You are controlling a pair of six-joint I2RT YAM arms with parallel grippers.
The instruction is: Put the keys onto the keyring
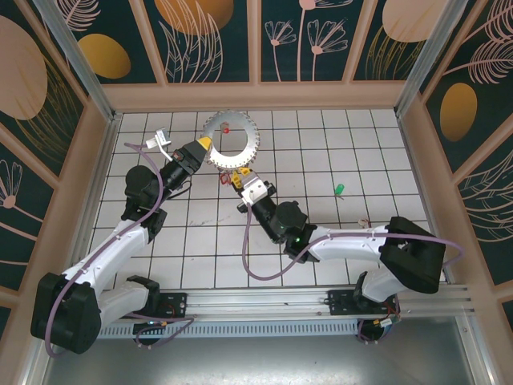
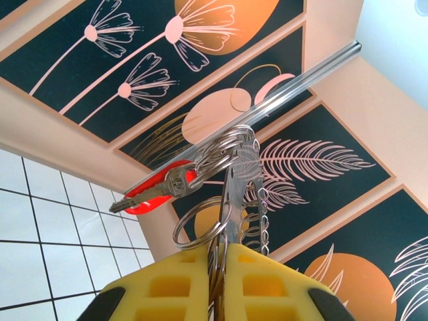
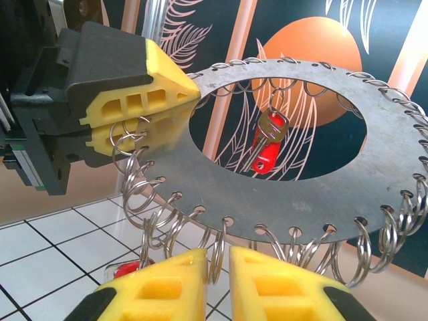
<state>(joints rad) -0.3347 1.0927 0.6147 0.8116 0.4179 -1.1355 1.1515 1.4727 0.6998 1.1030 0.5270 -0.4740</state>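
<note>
A white tiled floor (image 1: 200, 241) is lying under both arms, with flower-painted walls (image 1: 321, 40) closing it in on three sides. A green-tagged key (image 1: 340, 190) is lying loose on the tiles, well apart from the grippers and off to the right of them. The keyring (image 1: 250, 132) is being held up off the floor near the back wall, tilted, with wire loops (image 3: 154, 200) crowding its rim and hanging in front of the right gripper. One red-tagged key (image 3: 267, 144) is dangling from a loop into the keyring's wide central hole. A small red piece (image 3: 124, 269) is peeking out just beside the right fingers, too hidden to identify. The left arm is reaching forward with its wrist turned inward, and the left gripper (image 1: 206, 147) is clamping the keyring's left edge between its yellow fingers. The right arm is stretching in from the right and bending at the elbow, bringing the right gripper (image 3: 217, 257) up against the keyring's near edge. Its jaws are standing nearly together with one wire loop between them; whether they are pinching it I cannot tell.
</note>
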